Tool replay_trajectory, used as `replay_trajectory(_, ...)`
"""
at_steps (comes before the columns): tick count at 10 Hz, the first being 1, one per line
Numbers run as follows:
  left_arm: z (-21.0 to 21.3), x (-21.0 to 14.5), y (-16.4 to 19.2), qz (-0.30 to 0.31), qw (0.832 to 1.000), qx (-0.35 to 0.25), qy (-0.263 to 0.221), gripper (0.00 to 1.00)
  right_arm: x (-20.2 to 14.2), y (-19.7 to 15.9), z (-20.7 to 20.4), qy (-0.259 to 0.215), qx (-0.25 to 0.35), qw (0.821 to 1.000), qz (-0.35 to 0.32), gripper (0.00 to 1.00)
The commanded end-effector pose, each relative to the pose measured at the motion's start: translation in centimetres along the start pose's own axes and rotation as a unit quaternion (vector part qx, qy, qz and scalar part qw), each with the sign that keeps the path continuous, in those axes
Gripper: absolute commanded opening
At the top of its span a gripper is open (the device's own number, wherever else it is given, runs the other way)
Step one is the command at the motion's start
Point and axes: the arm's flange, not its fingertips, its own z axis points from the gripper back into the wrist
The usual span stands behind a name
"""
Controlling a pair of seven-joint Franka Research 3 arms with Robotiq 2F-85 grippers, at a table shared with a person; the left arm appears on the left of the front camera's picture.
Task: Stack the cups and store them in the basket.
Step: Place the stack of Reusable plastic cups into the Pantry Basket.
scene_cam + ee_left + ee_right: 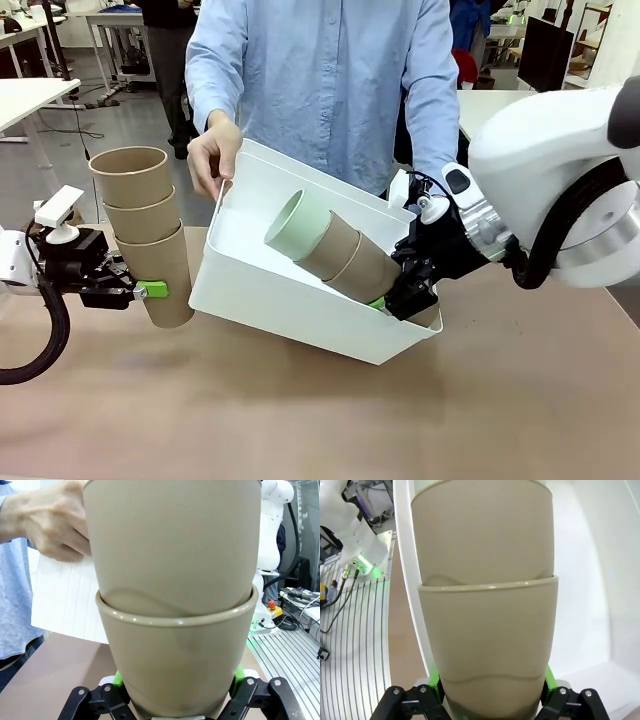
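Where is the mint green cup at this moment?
Front view, centre: the mint green cup tops a tilted stack with two tan cups inside the tipped basket; the right gripper holds the stack's base.

The table (300, 430) had a matte brown top reaching the near edge; beyond its far left corner lay a smooth grey floor (70, 150) that caught soft, even light; white desks (30, 95) stood along the left of the room, one behind another; past the far right corner stood another white desk (490, 105), a dark monitor (545, 50) and a shelf unit (592, 30); beside the table, a slotted aluminium base plate (292, 655) carried loose cables (295, 596) and a red push button (271, 604).
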Motion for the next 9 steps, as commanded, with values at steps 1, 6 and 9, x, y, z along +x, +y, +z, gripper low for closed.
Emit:
replay_trajectory(1,0.0,0.5,-0.1,-0.006,1.0,-0.002,-0.001,0.85,0.2,0.5,0.4,0.006,-0.012,1.0,0.001,0.86)
replay_trajectory(6,0.0,0.5,-0.1,-0.006,1.0,-0.002,-0.001,0.85,2.5,-2.4,-1.8,0.023,-0.011,1.0,0.01,0.86)
replay_trajectory(9,0.0,0.5,-0.1,-0.006,1.0,-0.002,-0.001,0.85,3.4,-3.2,-4.6,0.04,0.006,0.999,0.023,0.86)
